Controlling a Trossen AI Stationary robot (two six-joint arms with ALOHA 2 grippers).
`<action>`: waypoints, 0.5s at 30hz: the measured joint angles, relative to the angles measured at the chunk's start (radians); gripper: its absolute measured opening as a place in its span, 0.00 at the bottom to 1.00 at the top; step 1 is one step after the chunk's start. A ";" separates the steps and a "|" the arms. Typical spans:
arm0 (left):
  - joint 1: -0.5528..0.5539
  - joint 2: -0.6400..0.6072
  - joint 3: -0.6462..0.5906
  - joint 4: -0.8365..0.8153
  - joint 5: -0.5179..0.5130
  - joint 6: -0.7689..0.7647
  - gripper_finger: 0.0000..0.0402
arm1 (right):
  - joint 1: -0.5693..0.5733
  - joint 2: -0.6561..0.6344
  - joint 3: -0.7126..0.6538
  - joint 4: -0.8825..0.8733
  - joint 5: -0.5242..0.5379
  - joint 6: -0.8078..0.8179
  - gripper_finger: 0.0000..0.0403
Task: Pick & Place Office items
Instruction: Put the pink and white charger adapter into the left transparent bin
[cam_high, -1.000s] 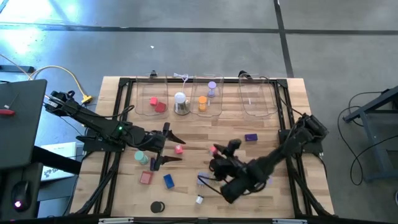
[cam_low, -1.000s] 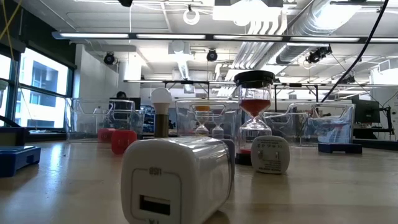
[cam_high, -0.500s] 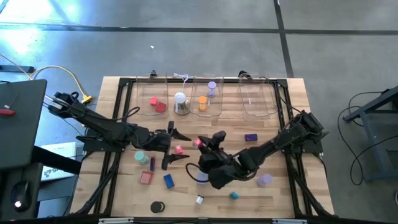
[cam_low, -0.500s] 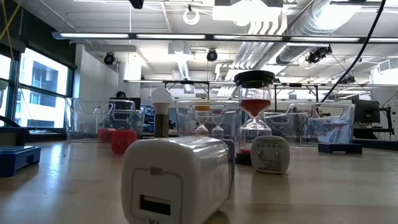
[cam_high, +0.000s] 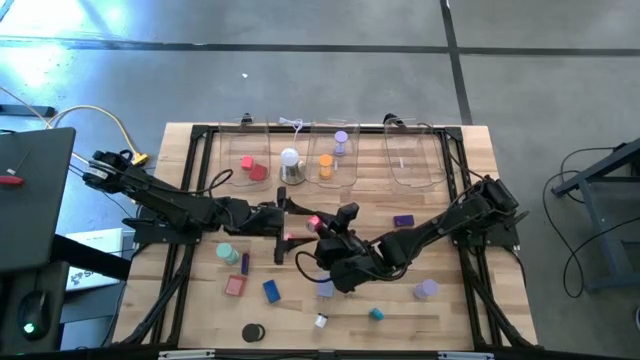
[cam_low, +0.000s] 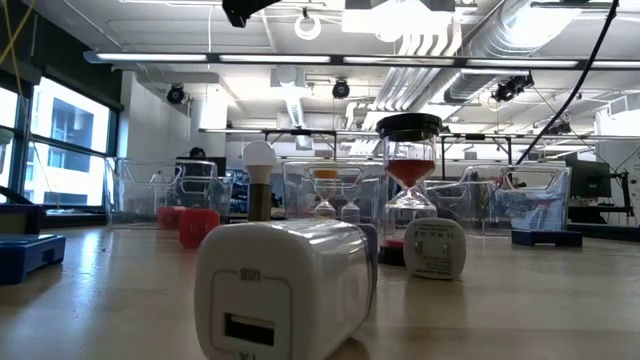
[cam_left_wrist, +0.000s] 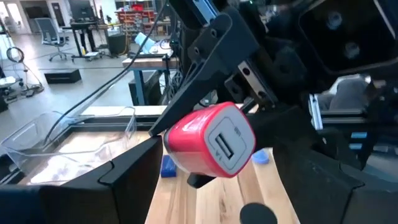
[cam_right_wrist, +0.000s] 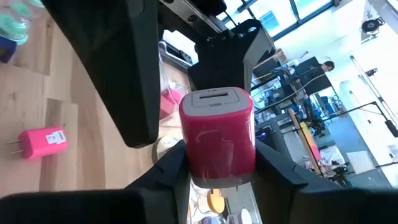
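Two arms now meet over the middle of the table: you have carried the right gripper (cam_high: 318, 226) leftward across the board since a second ago, and the left gripper (cam_high: 284, 226) has come forward to face it. That reads as a hand-over being set up, not a placement yet.

Your right gripper is clamped on a red charger block (cam_right_wrist: 218, 135), fingers pressed to its two sides, USB face pointing outward. Seen from the left wrist, the same red charger block (cam_left_wrist: 211, 140) sits just ahead of the left gripper's fingers, which stand spread wide and hold nothing.

Both forearms are held high and stretched toward each other, wrists nearly level. A pink plug (cam_right_wrist: 41, 142) lies on the wood below the right gripper, and the clear bins (cam_high: 330, 160) stand beyond both grippers.
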 joint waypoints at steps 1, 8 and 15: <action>0.000 0.000 0.000 0.008 0.000 -0.001 0.74 | 0.000 -0.001 0.000 0.000 0.002 0.000 0.30; 0.021 0.000 0.000 0.036 -0.045 -0.128 0.74 | -0.007 0.012 0.000 0.010 0.037 -0.057 0.30; 0.068 0.039 -0.001 0.051 -0.055 -0.260 0.74 | -0.017 0.063 0.000 0.027 0.112 -0.130 0.30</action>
